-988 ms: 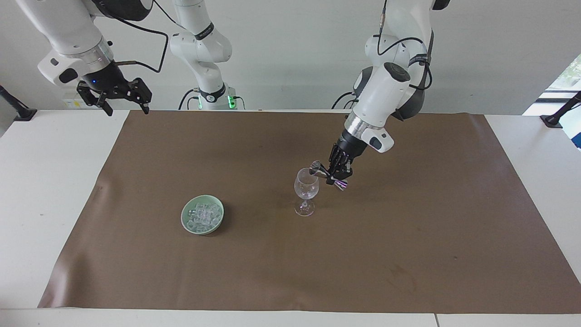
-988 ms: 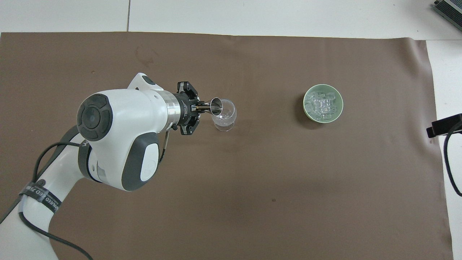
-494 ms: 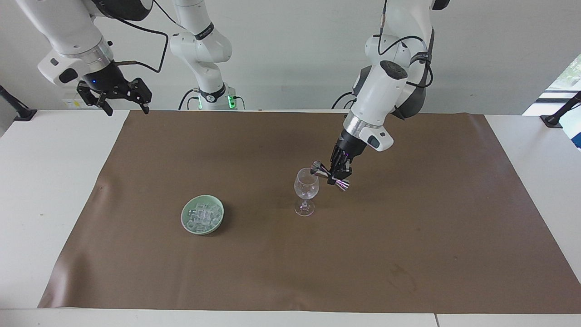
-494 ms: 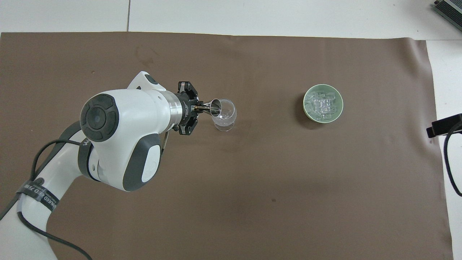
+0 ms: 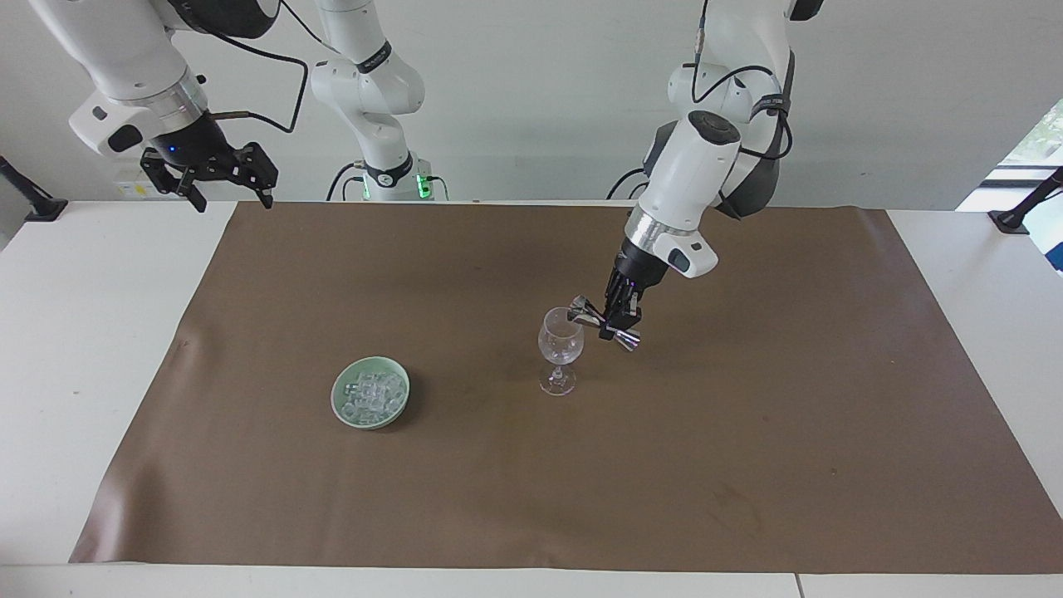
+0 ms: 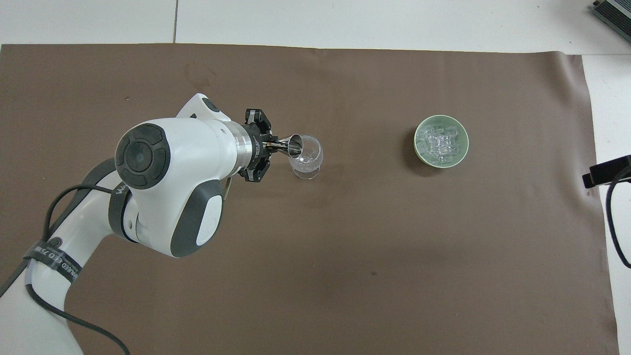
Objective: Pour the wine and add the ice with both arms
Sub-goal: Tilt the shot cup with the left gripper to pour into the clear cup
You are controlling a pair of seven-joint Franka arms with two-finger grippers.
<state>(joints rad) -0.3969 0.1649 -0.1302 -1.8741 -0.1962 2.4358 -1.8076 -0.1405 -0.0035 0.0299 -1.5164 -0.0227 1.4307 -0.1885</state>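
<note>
A clear stemmed wine glass (image 5: 560, 345) (image 6: 308, 158) stands upright in the middle of the brown mat. My left gripper (image 5: 619, 320) (image 6: 268, 145) is shut on the waist of a metal jigger (image 5: 584, 311) (image 6: 294, 145). The jigger is tipped sideways, with its mouth over the glass's rim. No wine shows in the jigger or the glass. The ice (image 5: 372, 394) (image 6: 440, 143) lies heaped in a pale green bowl (image 5: 340, 390) (image 6: 418, 148), toward the right arm's end of the table. My right gripper (image 5: 233, 199) waits open in the air over the table's edge at its own end.
The brown mat (image 5: 747, 465) covers most of the white table (image 5: 83, 332). A black clamp (image 5: 1017, 218) sits at the table's corner by the left arm's end. A dark box (image 6: 613, 12) lies at the corner farthest from the robots.
The left arm's elbow and wrist have shifted slightly while the jigger stays tipped at the glass's rim. The right arm has not moved.
</note>
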